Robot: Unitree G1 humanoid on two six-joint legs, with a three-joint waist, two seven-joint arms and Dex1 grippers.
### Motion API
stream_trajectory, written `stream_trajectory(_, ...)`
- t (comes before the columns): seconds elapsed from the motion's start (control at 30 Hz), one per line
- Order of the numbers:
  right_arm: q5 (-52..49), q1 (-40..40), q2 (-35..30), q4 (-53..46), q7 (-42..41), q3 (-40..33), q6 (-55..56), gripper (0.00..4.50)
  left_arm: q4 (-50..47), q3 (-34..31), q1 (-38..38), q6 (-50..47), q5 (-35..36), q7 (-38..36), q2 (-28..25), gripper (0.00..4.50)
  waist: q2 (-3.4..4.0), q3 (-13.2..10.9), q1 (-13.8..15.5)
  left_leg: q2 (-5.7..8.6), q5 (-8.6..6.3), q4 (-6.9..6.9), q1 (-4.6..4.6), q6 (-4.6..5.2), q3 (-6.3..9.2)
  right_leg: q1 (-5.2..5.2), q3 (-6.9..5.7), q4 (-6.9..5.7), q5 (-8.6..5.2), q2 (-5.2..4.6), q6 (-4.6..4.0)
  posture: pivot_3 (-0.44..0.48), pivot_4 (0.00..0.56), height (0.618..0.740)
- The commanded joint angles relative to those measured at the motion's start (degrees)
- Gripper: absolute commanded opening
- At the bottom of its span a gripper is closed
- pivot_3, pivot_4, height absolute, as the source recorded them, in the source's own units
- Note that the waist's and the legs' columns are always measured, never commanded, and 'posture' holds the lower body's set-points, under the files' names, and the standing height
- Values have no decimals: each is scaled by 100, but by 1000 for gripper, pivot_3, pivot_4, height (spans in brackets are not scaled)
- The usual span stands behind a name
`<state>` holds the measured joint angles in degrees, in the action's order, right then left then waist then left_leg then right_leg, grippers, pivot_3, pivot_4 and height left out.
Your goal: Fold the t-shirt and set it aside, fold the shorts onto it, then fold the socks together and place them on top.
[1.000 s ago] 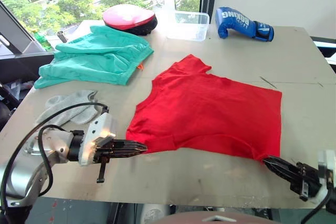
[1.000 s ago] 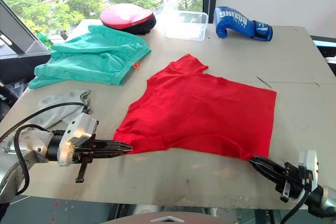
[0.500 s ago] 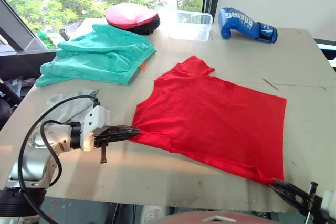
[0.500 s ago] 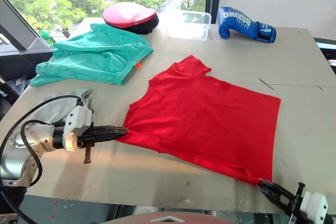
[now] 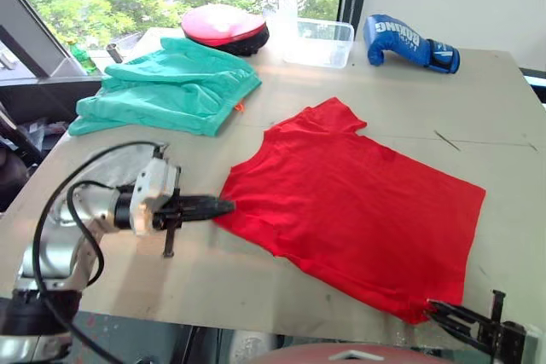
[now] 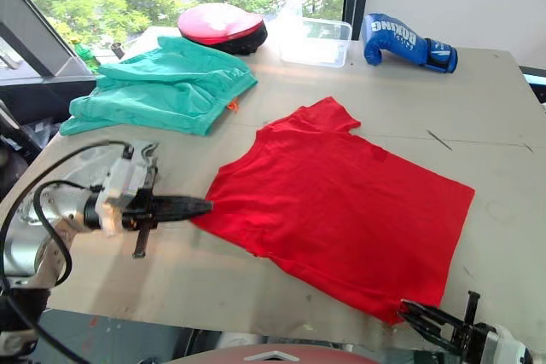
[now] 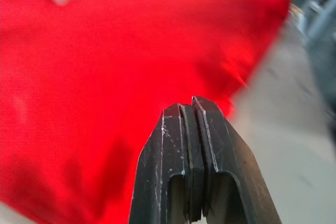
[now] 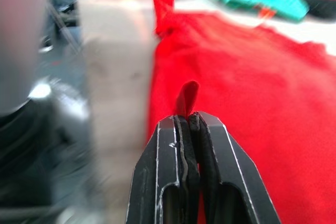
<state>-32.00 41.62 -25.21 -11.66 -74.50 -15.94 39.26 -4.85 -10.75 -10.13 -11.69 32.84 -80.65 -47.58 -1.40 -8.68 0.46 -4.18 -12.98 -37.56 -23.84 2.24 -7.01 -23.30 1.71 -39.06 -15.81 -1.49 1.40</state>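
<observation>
Lying flat mid-table, one t-shirt [image 5: 354,193] is running its long axis from the left gripper [image 5: 223,206] toward the right gripper [image 6: 408,310]; the left is pinching the near sleeve, the right the near hem corner, fingers pressed together on red cloth. The fold is likely going away from the robot. One shorts [image 5: 171,91] far-left; socks [image 5: 111,168], count unclear, beside the left arm.

Bare tabletop [image 5: 503,117] lies open to the right of the t-shirt [image 5: 358,193] and along the near edge between the two grippers, while the shorts [image 5: 171,91], red pad [image 5: 223,25], clear plastic box [image 5: 320,42] and blue boxing glove [image 5: 409,40] crowd the far-left and far edges.
</observation>
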Motion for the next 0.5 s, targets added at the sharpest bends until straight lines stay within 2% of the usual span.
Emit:
stream_trajectory(0.03,-151,99,37,-211,506,-92,-301,76,217,-81,-664,-82,145,437,246,0,1,1,19,1,1,0,0,2,-1,9,-8,7,0,2,0,0,150,735)
stream_trajectory(0.2,-235,54,37,-151,791,-158,-487,76,582,102,-1352,111,-130,767,639,0,-2,5,3,5,1,0,1,5,-2,16,-23,14,1,11,6,0,150,735)
stream_trajectory(0.3,-285,82,36,-130,697,-122,-391,76,686,300,-1382,345,-298,647,768,0,0,6,-15,1,1,0,4,4,-1,17,-22,13,11,44,24,0,150,735)
stream_trajectory(0.5,-314,264,175,-48,484,-143,120,76,1015,676,-1346,930,-782,550,900,0,1,7,0,-1,2,0,5,4,4,18,-23,11,12,49,24,0,150,735)
